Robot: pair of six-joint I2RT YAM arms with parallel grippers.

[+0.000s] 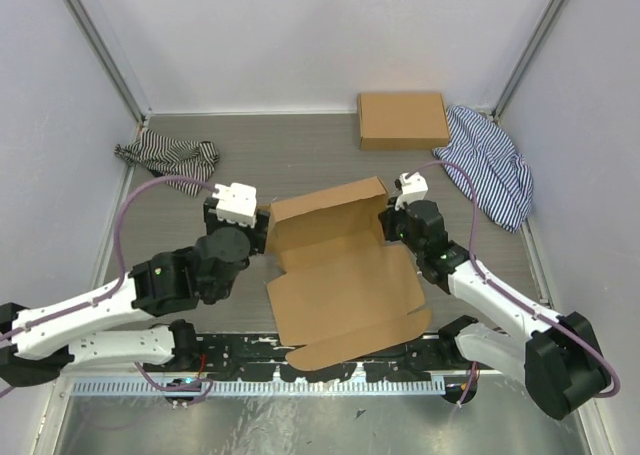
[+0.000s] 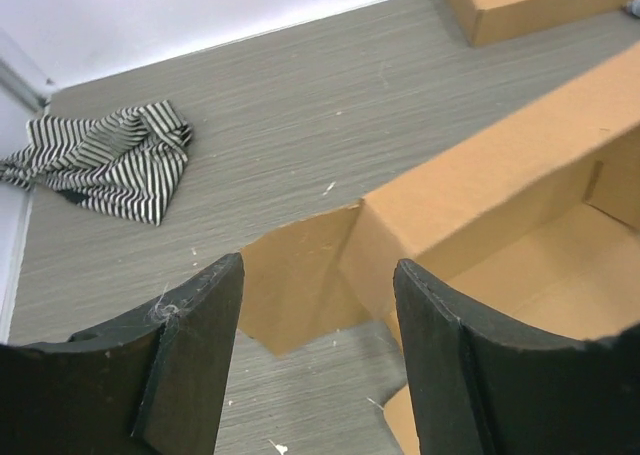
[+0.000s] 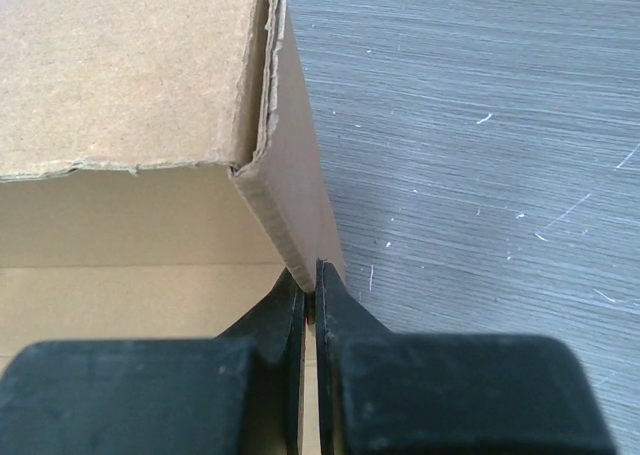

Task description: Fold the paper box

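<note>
paper box (image 1: pixel 340 275) sits open on the desk (image 1: pixel 300 155), right claw (image 3: pixel 308 280) pinching its wall, left claw (image 2: pixel 318 265) spread by its left corner

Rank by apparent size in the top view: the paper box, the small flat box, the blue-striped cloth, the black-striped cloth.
1. paper box
2. blue-striped cloth
3. small flat box, close to that cloth
4. black-striped cloth

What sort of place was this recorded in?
Probably a lab robot cell rather than a home: plain white walls with metal framing enclose a grey tabletop, with practice props on it, a half-folded paper box and a striped cloth.
</note>
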